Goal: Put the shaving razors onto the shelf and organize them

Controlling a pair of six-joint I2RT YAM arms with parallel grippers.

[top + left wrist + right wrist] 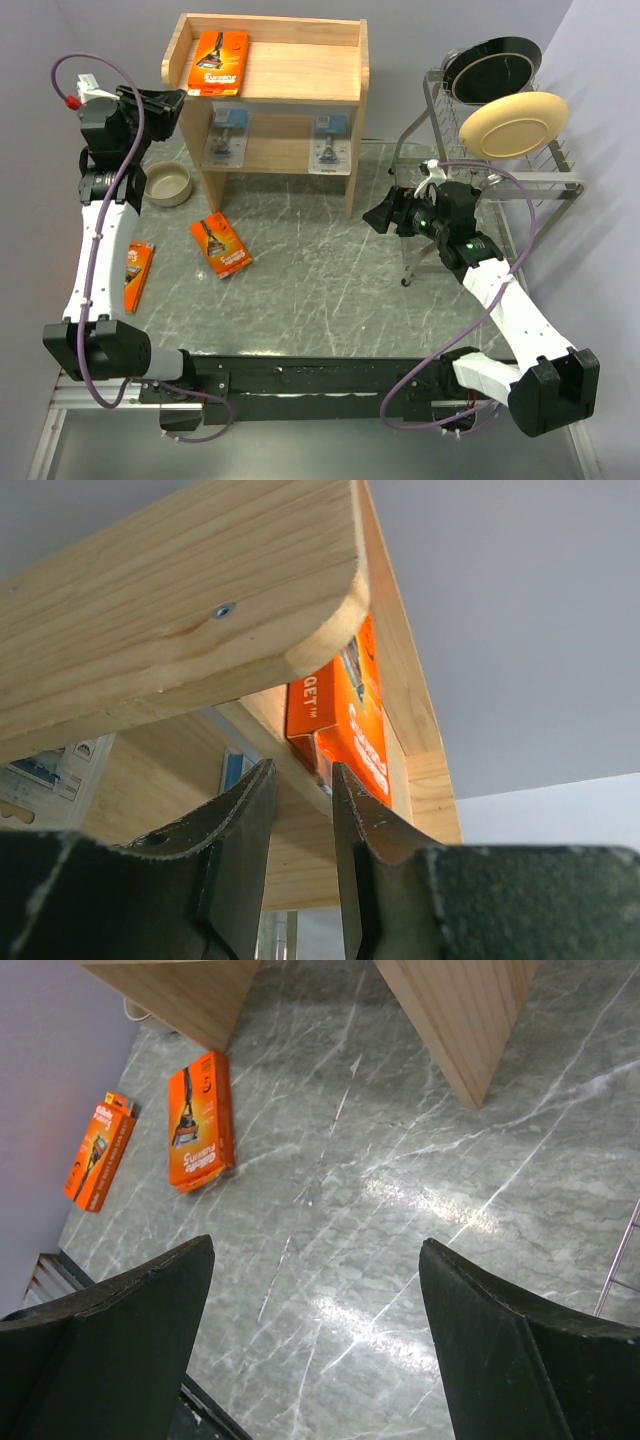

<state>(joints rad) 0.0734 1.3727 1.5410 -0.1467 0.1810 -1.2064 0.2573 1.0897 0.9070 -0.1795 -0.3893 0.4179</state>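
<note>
Left pincer [172, 101] is a little open by the shelf [300, 80], holding nothing.
It sits at the upper left of the top view, just beside the shelf's left wall. Right pincer [378, 215], right of the middle, is wide open and empty over the table [320, 290]. One orange pack [220, 62] lies flat in the top tray. Two clear ones lie on the lower board: left clear pack [226, 135], right clear pack [331, 140]. Two more orange ones lie apart on the table at the left: near pack [221, 246], far-left pack [137, 276].

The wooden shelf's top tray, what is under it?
On the lower board rest the left blister pack and the right blister pack, each with a dark razor. The top tray covers the board's back part, so anything there cannot be seen.
</note>
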